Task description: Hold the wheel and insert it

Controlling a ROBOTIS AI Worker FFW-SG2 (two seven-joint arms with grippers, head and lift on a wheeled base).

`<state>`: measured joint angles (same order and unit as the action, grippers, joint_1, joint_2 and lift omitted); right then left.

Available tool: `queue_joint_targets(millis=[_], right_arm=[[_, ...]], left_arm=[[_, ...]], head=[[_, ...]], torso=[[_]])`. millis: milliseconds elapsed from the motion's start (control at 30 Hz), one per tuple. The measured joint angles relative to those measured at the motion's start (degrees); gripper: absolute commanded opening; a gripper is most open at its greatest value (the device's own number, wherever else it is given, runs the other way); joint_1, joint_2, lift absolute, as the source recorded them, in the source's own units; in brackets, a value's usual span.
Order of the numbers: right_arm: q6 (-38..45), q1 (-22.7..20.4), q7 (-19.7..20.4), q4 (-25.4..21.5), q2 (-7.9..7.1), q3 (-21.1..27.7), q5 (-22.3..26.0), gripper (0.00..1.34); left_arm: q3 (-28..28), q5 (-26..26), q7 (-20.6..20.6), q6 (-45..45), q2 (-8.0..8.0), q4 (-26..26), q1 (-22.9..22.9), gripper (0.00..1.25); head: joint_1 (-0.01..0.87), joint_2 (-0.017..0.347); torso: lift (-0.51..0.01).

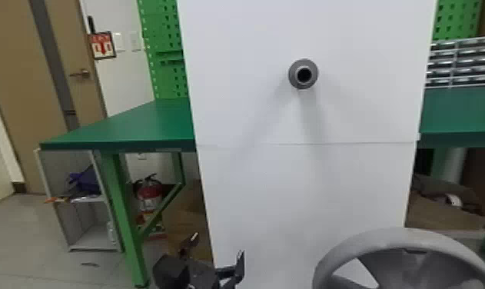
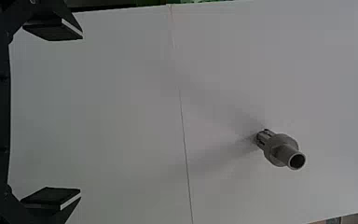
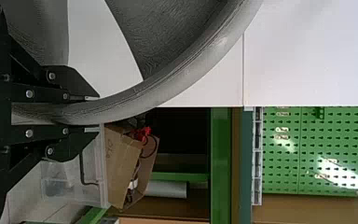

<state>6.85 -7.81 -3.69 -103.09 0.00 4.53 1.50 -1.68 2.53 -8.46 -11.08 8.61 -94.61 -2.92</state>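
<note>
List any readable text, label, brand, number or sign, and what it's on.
None legible.
Wall sign, red and white, down arrow: too blurred.
Extinguisher label: too small.
Cardboard box marks: too blurred.
Pegboard tags: too small.
Wheel: no text seen.

Beyond my left fingers (image 1: 240, 265), soft shadows are fanning from the shaft (image 1: 311, 81) across the panel (image 1: 237, 184); beyond my right fingers (image 3: 72, 151), glare is streaking the pegboard (image 3: 279, 172).

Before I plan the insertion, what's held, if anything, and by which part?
The right gripper holds the grey spoked wheel by its outer rim; the open left gripper holds nothing.
</note>
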Motion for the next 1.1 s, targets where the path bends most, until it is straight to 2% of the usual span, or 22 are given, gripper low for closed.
queue_joint_targets(millis=[500, 1100], right_arm=[[-0.23, -0.13, 0.00, 2.16, 0.00, -0.26, 1.25, 0.25], [17.78, 3.66, 0.00, -12.11, 0.00, -1.36, 0.36, 0.25]], left_arm=[[0.58, -1.62, -0.03, -2.39, 0.00, 2.04, -0.49, 1.15], [-0.18, -1.00, 0.02, -2.45, 0.00, 1.45, 0.38, 1.15]], head=[[0.344, 0.310], [0.344, 0.310]], torso=[[-0.484], [-0.484]])
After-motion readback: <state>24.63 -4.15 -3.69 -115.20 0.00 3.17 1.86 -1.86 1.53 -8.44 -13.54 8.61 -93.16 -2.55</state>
